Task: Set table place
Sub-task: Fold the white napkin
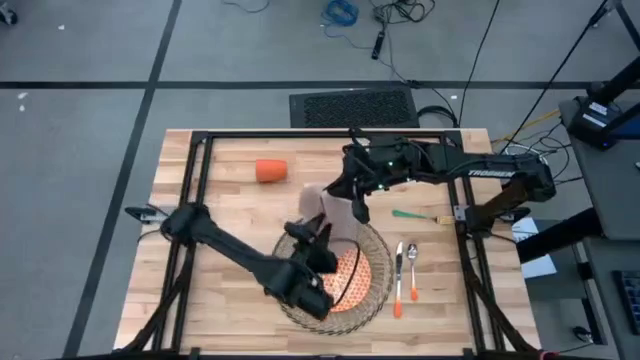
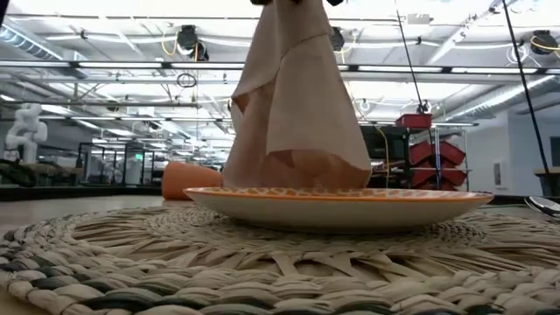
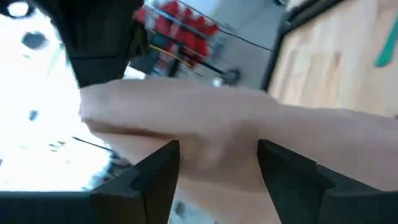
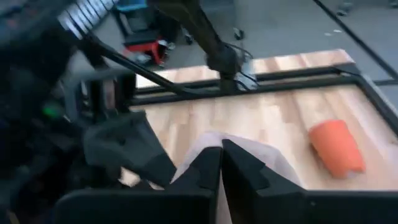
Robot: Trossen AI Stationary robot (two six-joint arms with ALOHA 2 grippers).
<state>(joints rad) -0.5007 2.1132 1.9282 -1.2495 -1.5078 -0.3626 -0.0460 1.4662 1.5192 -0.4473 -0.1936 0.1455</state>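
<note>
we found bare table (image 1: 230, 215) at the left of the high view, blocked only by the tipped cup (image 1: 270, 170) near the top. the hanging napkin (image 1: 335, 208) and both arms crowded the centre; cutlery (image 1: 405, 270) lined the placemat's (image 1: 372, 292) right side.

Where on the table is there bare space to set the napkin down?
Bare wood lies left of the placemat below the orange cup, and right of the spoon. Crowded: the plate, where both arms meet at the napkin.
</note>
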